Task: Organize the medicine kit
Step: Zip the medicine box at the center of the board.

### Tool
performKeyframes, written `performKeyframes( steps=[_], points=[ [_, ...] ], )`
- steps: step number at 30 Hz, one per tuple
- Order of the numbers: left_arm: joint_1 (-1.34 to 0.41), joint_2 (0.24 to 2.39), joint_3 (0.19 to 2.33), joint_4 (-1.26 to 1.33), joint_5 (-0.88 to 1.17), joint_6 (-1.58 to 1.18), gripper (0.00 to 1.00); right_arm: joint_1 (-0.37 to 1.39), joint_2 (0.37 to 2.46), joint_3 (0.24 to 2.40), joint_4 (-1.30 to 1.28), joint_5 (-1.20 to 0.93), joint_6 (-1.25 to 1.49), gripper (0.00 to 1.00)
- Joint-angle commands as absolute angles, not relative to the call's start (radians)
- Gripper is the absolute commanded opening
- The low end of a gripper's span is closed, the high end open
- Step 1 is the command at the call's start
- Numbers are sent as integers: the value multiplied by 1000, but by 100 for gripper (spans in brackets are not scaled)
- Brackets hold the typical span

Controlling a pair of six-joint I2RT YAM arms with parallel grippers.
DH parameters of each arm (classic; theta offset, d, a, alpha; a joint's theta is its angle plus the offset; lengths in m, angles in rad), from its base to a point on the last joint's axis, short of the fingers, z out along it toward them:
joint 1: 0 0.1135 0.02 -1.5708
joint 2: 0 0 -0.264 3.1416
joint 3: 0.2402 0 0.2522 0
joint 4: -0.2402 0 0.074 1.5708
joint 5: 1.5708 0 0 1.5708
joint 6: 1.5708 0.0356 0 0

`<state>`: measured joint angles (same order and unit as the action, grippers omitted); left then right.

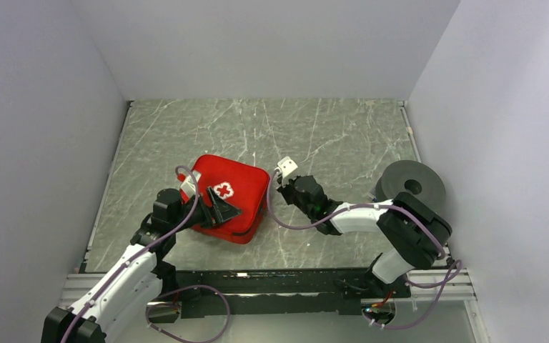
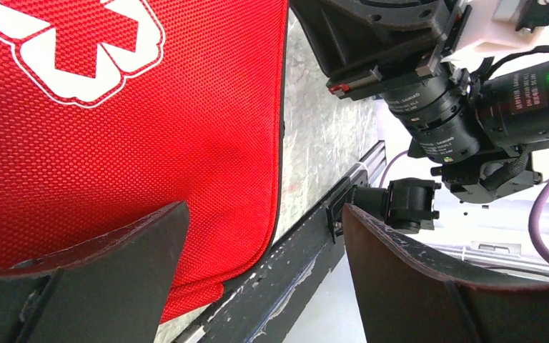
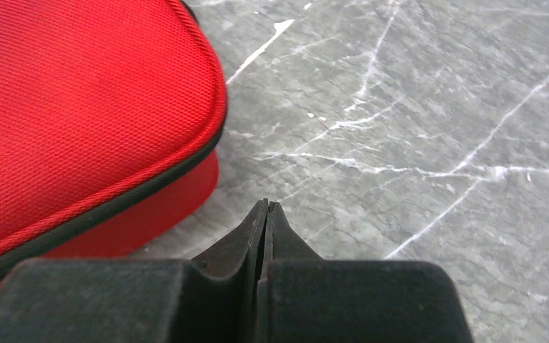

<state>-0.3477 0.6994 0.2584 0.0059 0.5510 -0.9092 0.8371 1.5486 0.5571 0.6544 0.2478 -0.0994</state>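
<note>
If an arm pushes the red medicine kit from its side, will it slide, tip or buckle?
The medicine kit lies flat and low, so it would probably slide, not tip. Its woven fabric shell and rounded piped edge suggest a soft case that may dent when pushed. The smooth marbled table likely adds little friction.

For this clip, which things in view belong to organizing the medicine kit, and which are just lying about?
Part of the job:
medicine kit, lid down
left gripper, open, over the kit
right gripper, shut, beside the kit's edge

Just lying about:
grey disc, at the right of the table, apart from the kit
</note>
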Motion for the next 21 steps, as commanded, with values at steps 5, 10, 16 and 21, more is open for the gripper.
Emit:
performKeyframes(
  steps=[5,10,16,21],
  points=[
    [-351,744,241,-292,532,-829,89,836,1349,456,618,73,-104,32],
    [-350,767,254,-285,552,-817,89,837,1207,384,530,-67,-130,45],
    [-350,793,272,-282,571,-796,89,837,1194,354,562,-211,-191,53],
    [-350,818,285,-280,601,-775,90,836,1269,393,599,-324,-247,62]
  ],
)
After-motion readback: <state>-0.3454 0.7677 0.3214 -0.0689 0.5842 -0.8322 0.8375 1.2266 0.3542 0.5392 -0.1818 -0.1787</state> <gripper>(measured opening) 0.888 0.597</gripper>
